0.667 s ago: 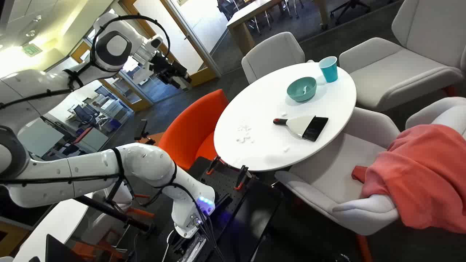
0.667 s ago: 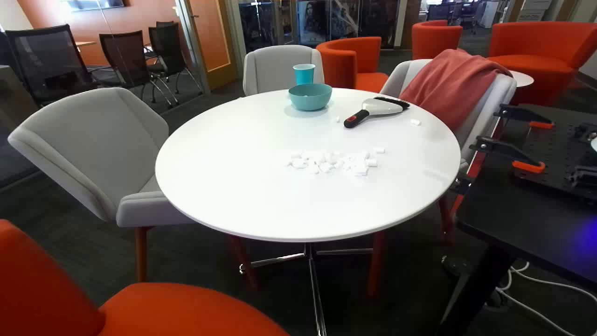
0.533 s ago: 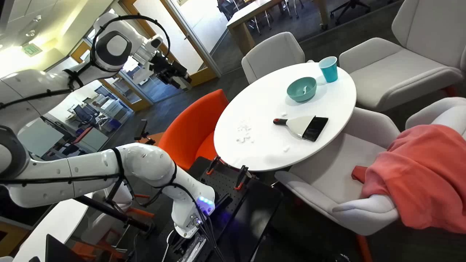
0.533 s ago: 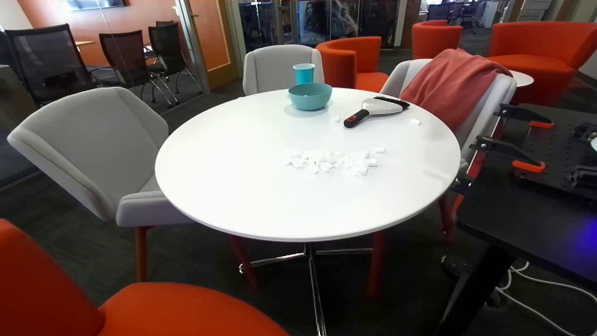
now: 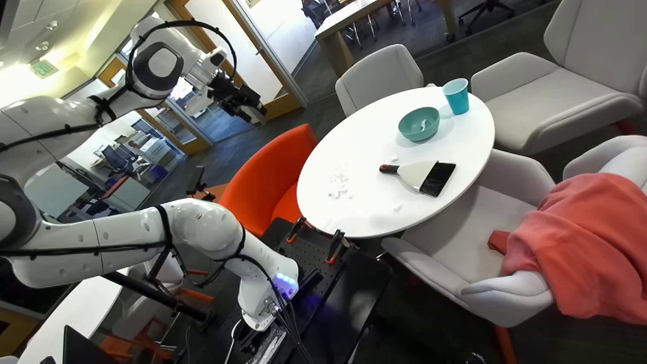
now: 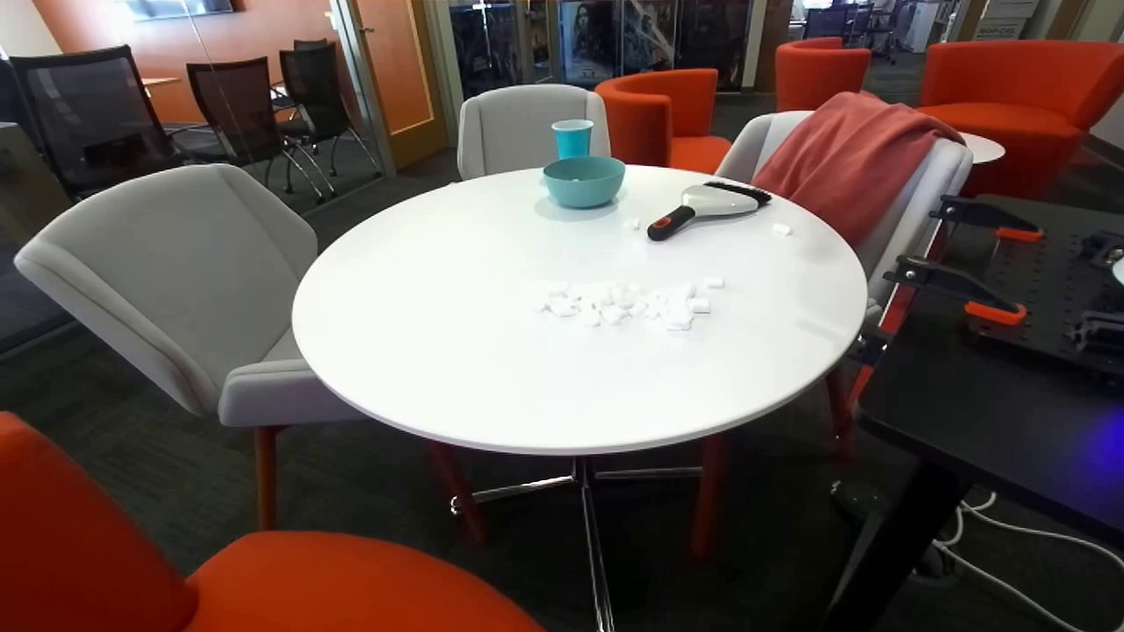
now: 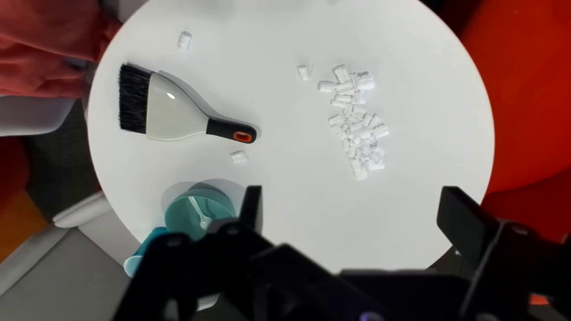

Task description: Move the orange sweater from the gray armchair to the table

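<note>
Wrist view looks down on the round white tabletop (image 7: 290,111); beside it, the gray armchair (image 5: 470,230) has the orange sweater (image 5: 596,242) draped over its back. I'd bring the end effector (image 7: 351,205), jaws apart, deep onto a thick fold before closing.

Clearance, tbl (image 6: 421,351)
Bare stretch betw. white pcs (image 7: 357,129) & bowl (image 6: 584,186); brush (image 7: 176,107) + cup (image 5: 457,100) obstruct nr rim; chair (image 5: 470,232) w/ sweater (image 5: 586,242) stands just beside, blocks that side.

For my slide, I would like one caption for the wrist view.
Open gripper facing a round table with brush, bowl, cup and white pieces; the sweater at upper left.
</note>
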{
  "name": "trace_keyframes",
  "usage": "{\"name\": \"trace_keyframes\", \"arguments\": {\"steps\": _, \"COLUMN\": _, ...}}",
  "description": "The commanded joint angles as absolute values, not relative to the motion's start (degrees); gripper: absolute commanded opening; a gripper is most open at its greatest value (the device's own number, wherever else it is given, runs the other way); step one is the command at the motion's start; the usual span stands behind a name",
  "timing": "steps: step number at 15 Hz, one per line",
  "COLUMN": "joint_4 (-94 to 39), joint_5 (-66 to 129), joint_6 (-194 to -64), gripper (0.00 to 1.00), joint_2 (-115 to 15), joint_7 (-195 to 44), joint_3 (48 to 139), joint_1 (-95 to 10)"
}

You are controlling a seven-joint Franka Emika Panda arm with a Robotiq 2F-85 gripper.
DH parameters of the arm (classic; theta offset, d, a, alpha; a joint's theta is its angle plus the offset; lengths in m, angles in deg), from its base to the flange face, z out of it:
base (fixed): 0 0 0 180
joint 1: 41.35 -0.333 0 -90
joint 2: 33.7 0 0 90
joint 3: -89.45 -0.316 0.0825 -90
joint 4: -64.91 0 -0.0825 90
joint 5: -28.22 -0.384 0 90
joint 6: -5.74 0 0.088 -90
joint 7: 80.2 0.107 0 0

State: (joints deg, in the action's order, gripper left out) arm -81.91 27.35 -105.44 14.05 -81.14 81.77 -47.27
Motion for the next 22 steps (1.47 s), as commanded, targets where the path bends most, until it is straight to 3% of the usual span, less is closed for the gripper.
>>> {"name": "trace_keyframes", "arguments": {"steps": 1, "joint_4": -80.99, "joint_5": 31.60, "joint_6": -107.84, "gripper": 1.00, "joint_2": 12.52, "joint_7": -75.53, "joint_3": 82.90, "joint_1": -41.84}}
{"name": "trace_keyframes", "arguments": {"steps": 11, "joint_4": -81.18, "joint_5": 46.24, "joint_6": -125.93, "gripper": 1.00, "joint_2": 1.44, "joint_7": -67.69, "joint_3": 95.39, "joint_1": -21.13}}
{"name": "trace_keyframes", "arguments": {"steps": 17, "joint_4": -81.52, "joint_5": 45.15, "joint_6": -125.28, "gripper": 1.00, "joint_2": 1.49, "joint_7": -69.71, "joint_3": 96.12, "joint_1": -21.42}}
{"name": "trace_keyframes", "arguments": {"steps": 22, "joint_4": -72.11, "joint_5": 44.78, "joint_6": -132.01, "gripper": 1.00, "joint_2": -12.56, "joint_7": -55.27, "joint_3": 96.08, "joint_1": -16.57}}
